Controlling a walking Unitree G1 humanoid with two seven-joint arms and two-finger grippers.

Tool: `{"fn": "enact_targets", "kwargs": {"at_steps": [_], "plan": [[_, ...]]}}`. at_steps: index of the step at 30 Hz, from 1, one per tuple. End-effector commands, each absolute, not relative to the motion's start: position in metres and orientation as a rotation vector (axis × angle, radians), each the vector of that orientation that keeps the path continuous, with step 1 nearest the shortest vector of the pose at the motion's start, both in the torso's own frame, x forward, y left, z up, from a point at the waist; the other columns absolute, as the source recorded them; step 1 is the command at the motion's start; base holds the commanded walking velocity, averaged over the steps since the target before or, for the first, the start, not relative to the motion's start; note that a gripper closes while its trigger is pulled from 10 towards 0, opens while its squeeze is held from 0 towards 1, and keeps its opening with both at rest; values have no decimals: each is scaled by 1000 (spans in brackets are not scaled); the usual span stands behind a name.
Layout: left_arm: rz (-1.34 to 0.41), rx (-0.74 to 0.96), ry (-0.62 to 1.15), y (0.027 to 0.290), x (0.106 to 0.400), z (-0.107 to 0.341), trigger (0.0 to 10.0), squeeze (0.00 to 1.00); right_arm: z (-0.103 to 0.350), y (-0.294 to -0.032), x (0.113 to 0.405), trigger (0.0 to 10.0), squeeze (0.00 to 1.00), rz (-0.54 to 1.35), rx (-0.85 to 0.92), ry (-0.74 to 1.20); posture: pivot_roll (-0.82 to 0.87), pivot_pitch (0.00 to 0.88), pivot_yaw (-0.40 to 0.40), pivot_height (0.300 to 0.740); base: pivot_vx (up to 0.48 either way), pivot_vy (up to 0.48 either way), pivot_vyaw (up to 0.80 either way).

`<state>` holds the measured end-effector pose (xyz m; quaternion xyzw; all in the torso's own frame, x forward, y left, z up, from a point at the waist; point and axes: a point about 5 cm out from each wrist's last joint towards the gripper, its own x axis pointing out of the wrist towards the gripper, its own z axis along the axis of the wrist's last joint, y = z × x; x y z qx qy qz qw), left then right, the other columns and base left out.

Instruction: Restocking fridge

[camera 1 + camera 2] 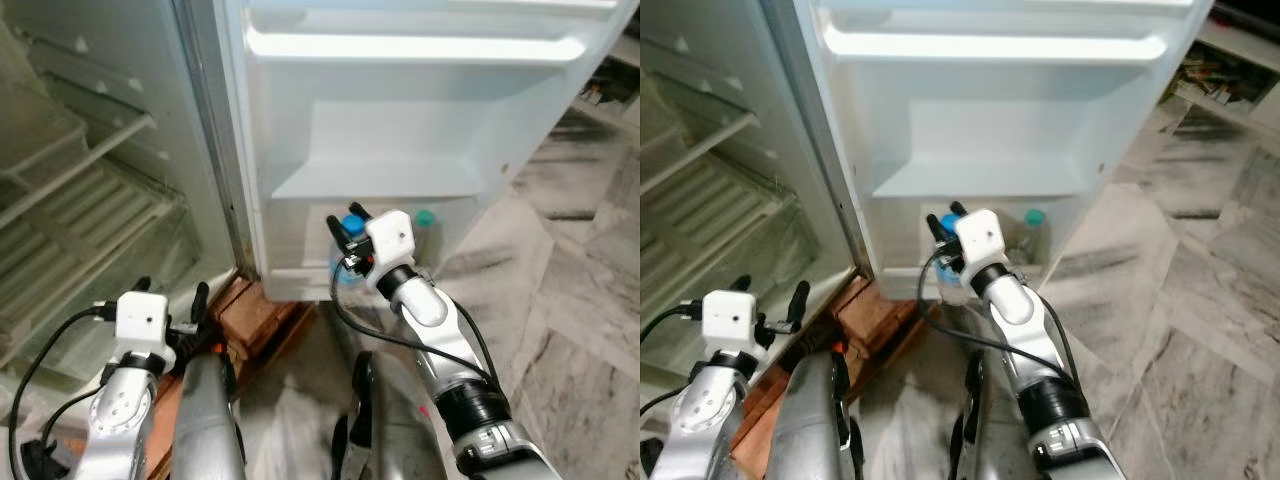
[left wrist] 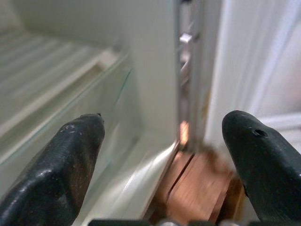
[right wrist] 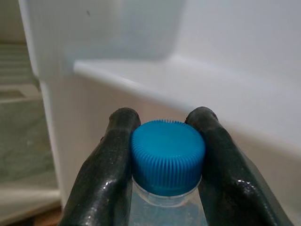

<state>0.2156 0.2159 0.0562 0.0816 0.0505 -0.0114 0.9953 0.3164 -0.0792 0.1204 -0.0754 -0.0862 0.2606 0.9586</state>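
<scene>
The right gripper (image 3: pixel 164 155) pinches a water bottle (image 1: pixel 345 262) by its blue cap (image 3: pixel 167 156), low at the fridge door's bottom shelf (image 1: pixel 300 278) beside a green-capped bottle (image 1: pixel 425 222); a cap-only hold risks swinging or slipping. The left gripper (image 2: pixel 164 155) hangs wide, idle

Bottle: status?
Right gripper shut on bottle by its blue cap, at lower door shelf. Left gripper open, idle. Second bottle alongside.
</scene>
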Motion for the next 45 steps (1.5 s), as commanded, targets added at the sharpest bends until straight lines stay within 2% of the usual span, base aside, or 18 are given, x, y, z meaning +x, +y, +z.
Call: {"fn": "enact_targets", "kwargs": {"at_steps": [1, 4, 7, 10, 20, 24, 30, 39, 45], "plan": [[-11, 170, 117, 223, 210, 57, 10000, 0, 128, -80, 320, 10000, 0, 525, -186, -228, 108, 221, -78, 581, 0, 0, 0], [0, 179, 130, 229, 202, 58, 10000, 0, 136, -78, 327, 10000, 0, 520, -204, -259, 118, 244, -77, 581, 0, 0, 0], [1, 180, 134, 230, 199, 60, 10000, 0, 142, -75, 331, 10000, 0, 533, -206, -295, 121, 260, -73, 561, 0, 0, 0], [-7, 185, 143, 228, 198, 61, 10000, 0, 148, -69, 336, 10000, 0, 562, -302, -346, 123, 275, -66, 546, 0, 0, 0], [-23, 199, 164, 231, 190, 66, 10000, 0, 154, -68, 354, 10000, 0, 534, -432, -374, 153, 320, -51, 546, 0, 0, 0], [-24, 202, 178, 231, 186, 67, 10000, 0, 148, -72, 361, 10000, 0, 495, -434, -317, 167, 334, -50, 546, 0, 0, 0], [-30, 205, 190, 232, 182, 69, 10000, 0, 125, -82, 366, 10000, 0, 417, -339, -137, 187, 346, -47, 546, 0, 0, 0], [-45, 217, 207, 233, 178, 70, 10000, 0, 120, -93, 366, 10000, 0, 375, -389, -131, 192, 354, -34, 546, 0, 0, 0], [-54, 222, 217, 232, 178, 69, 10000, 0, 119, -90, 367, 10000, 0, 369, -366, -110, 189, 353, -31, 546, 0, 0, 0]]}}
